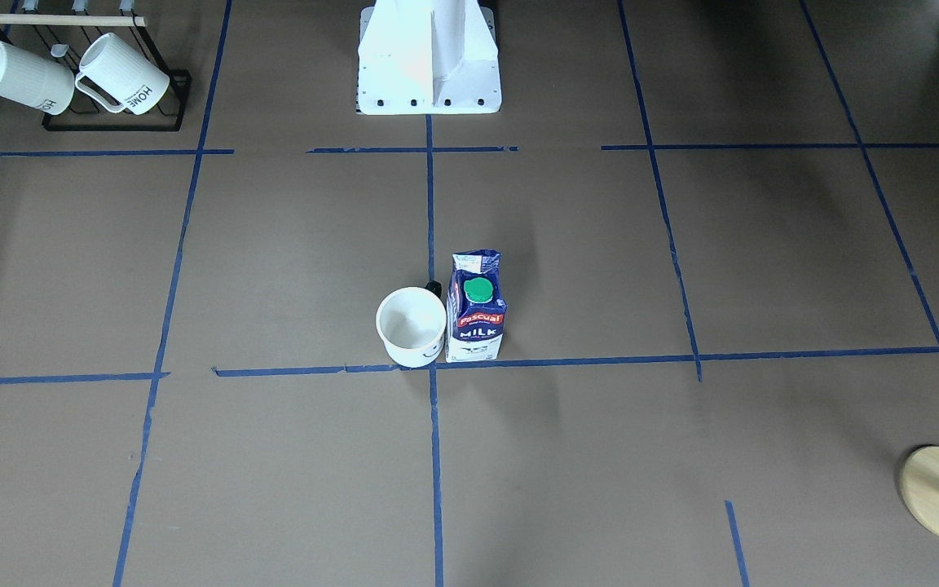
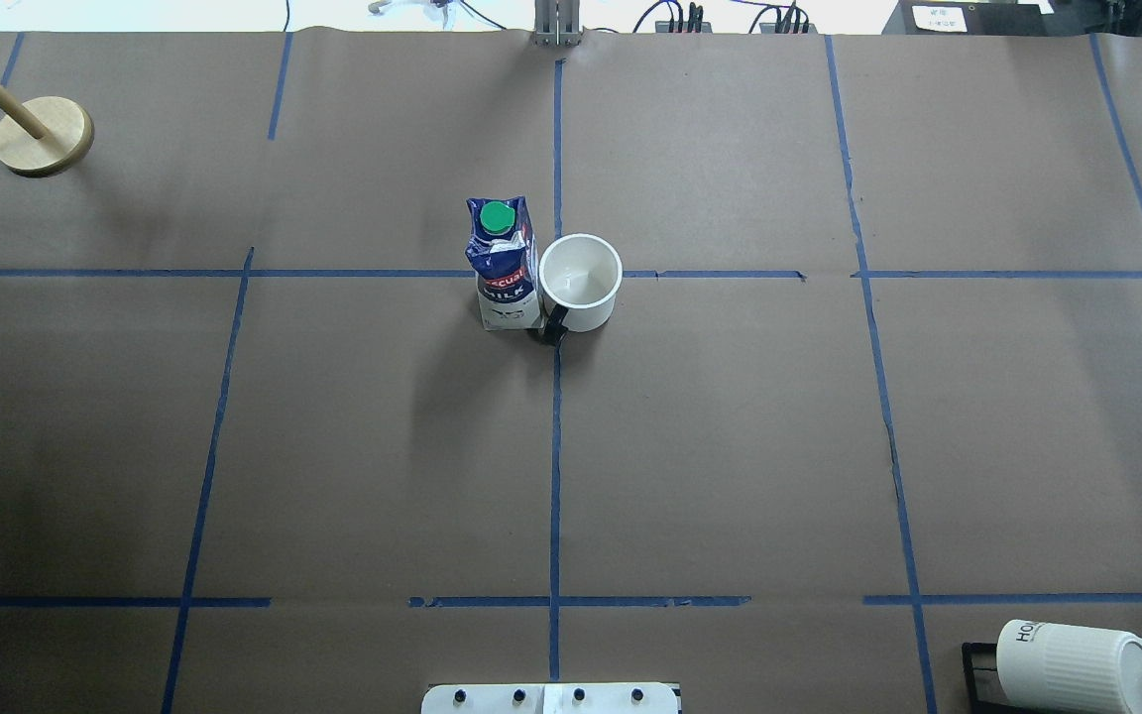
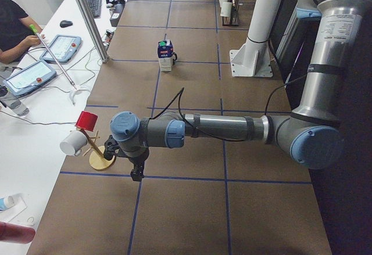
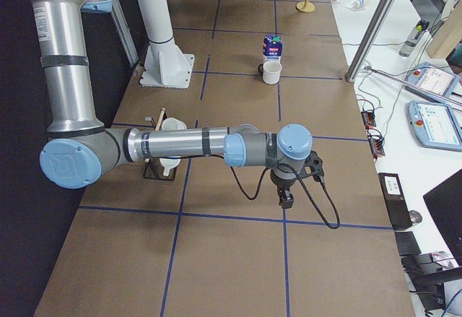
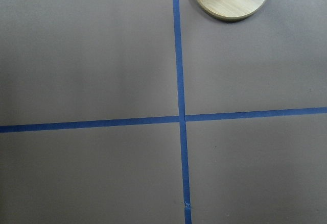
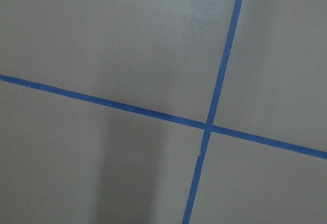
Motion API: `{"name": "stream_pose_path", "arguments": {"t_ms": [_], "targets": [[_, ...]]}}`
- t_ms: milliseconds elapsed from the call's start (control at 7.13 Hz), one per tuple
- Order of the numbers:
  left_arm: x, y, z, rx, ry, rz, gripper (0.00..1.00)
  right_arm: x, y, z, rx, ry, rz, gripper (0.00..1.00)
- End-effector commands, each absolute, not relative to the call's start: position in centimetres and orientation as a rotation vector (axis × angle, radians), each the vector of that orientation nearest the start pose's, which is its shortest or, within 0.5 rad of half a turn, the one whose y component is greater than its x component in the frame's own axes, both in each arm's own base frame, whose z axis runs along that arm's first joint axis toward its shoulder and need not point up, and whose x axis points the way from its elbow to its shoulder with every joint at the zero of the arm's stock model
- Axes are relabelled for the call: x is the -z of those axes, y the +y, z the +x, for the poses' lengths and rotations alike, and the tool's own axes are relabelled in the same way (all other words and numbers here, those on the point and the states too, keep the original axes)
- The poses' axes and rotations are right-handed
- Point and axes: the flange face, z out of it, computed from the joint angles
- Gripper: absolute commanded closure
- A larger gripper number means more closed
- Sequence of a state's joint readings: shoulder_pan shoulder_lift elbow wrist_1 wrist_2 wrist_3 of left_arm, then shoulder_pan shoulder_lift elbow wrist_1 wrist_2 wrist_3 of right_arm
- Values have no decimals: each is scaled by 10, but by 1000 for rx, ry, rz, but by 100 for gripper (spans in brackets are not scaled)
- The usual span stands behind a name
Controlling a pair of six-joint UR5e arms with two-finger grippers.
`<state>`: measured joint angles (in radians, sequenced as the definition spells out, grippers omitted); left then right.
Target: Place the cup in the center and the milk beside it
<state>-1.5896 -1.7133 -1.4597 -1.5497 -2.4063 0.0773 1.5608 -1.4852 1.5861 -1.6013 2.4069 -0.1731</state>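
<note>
1. The cup [image 1: 411,326] stands upright at the center [image 1: 434,367], its base at the crossing of the blue tape lines, mostly on the robot's right of the long line. Its mouth is open to the top and its black handle [image 1: 434,287] faces the robot.
2. The milk [image 1: 476,308] stands upright just beside the cup, on the robot's left of it, with the green cap on top. Whether carton and cup touch cannot be told.
3. The left gripper [image 3: 137,176] hangs fingers-down over the brown table [image 1: 290,244], well apart from the cup and milk, near the wooden stand [image 3: 100,161]. It shows only in the side view, so whether its fingers are apart or together cannot be told.
4. The right gripper [image 4: 286,203] also points down over the table, well away from the cup, at the end where the black rack [image 1: 115,118] of ribbed mugs [image 1: 23,77] sits. Its fingers' state cannot be told either.
5. Neither gripper holds anything visible.
</note>
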Motion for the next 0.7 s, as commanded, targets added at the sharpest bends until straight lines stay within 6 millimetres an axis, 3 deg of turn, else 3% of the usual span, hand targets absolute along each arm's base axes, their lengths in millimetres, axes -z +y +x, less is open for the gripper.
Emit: {"name": "stream_pose_path", "arguments": {"t_ms": [0,561], "targets": [[-635,-552,-67,-71,835,55,0,-612,-524,52,200,-832,122,0],[-631,-553,-66,-74,839,59,0,-623,-520,51,193,-832,101,0]]}}
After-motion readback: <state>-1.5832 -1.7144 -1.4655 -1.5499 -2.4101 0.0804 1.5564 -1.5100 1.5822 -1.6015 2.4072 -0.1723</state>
